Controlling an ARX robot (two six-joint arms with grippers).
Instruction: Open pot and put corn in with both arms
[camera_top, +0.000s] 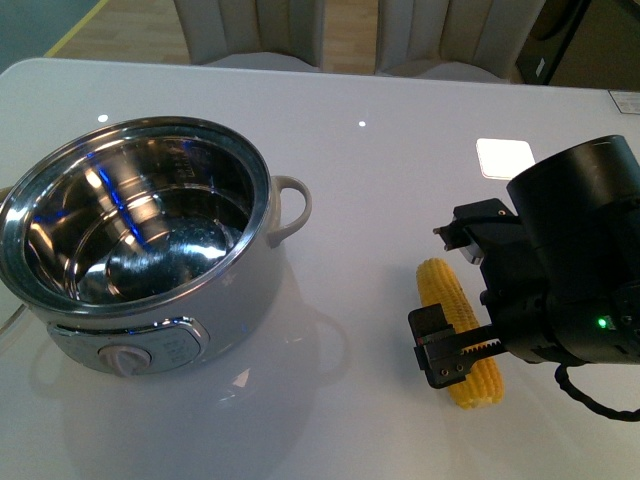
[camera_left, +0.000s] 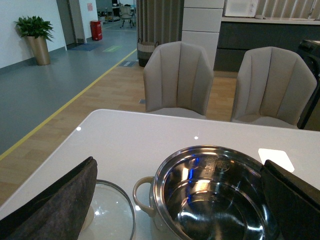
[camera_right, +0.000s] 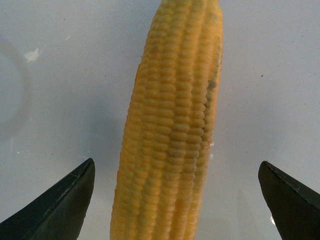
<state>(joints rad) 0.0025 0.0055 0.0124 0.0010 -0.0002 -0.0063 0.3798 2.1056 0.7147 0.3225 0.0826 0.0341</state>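
Glossy white tabletop (camera_top: 380, 150) fills the scene, two beige padded chairs (camera_left: 178, 80) behind it. Black and wedge-tipped, the right pincer (camera_right: 176, 165) gapes wide astride a knobbly yellow-orange corn cob (camera_right: 170, 100) lying flat between its tips, clear of both. Equally spread and empty, the left pincer (camera_left: 178, 161) is held level, high and back from a round white electric pot (camera_left: 220, 167) with mirror-bright steel bowl, uncovered; near one tip lies a round glass lid (camera_left: 112, 210).

The pot (camera_top: 252, 272) was white outside and mirror-bright steel inside, with blue reflections. The corn (camera_top: 440, 290) was yellow-orange, its kernels in even lengthwise rows, with a few grey specks. The right claw (camera_right: 176, 165) was black; the surface (camera_top: 380, 180) was glossy pale grey-white.
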